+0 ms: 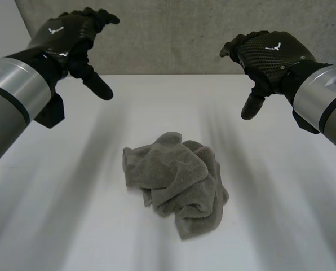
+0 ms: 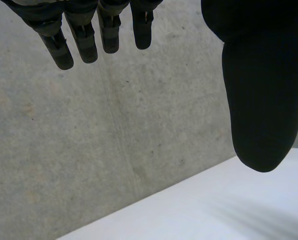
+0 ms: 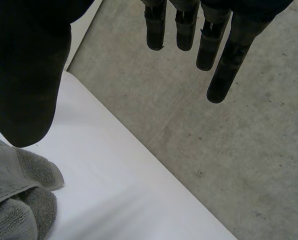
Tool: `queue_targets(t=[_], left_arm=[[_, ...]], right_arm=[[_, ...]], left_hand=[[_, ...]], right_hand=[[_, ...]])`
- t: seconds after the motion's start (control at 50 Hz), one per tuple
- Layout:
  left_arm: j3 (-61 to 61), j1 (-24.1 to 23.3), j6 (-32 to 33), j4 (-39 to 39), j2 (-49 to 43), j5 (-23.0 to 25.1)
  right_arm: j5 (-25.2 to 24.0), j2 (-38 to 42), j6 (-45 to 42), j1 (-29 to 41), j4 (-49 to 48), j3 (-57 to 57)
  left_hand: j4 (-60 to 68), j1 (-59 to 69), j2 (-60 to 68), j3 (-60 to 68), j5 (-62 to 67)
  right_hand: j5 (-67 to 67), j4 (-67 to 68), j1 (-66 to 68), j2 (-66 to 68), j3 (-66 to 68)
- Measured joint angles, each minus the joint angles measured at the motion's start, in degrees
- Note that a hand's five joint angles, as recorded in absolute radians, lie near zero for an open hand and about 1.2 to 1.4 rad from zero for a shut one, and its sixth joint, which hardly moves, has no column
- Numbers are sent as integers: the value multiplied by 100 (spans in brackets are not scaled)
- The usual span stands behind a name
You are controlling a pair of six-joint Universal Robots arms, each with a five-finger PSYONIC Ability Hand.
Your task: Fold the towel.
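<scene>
A grey towel [image 1: 178, 182] lies crumpled in a heap on the white table [image 1: 55, 214], near its middle. My left hand [image 1: 72, 39] hovers high above the table's far left, fingers relaxed and spread, holding nothing. My right hand [image 1: 266, 56] hovers at the far right, likewise open and empty. Both hands are well clear of the towel. In the left wrist view the fingers [image 2: 84, 35] and thumb [image 2: 259, 100] stand apart with only the wall and table beyond. In the right wrist view a bit of the towel [image 3: 14, 195] lies below the thumb [image 3: 24, 85].
A grey concrete wall [image 1: 179, 34] stands behind the table's far edge. White table surface [image 3: 129, 190] runs all around the towel.
</scene>
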Motion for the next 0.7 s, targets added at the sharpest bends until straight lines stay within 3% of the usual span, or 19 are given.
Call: queue_targets(t=[0.42, 0.6, 0.7], left_arm=[[-44, -306, 555, -36, -520, 97], [-206, -635, 1557, -136, -1506, 459], [-236, -736, 2015, -156, -2041, 549]], right_arm=[[188, 8, 68, -455, -242, -21], [-168, 1092, -1110, -197, 481, 79], [-233, 1648, -1588, 11, 421, 179]], left_hand=[[-1, 0, 0, 1, 0], [-1, 0, 0, 0, 0], [-2, 0, 0, 0, 0]], right_hand=[[0, 0, 0, 0, 0], [0, 0, 0, 0, 0], [0, 0, 0, 0, 0]])
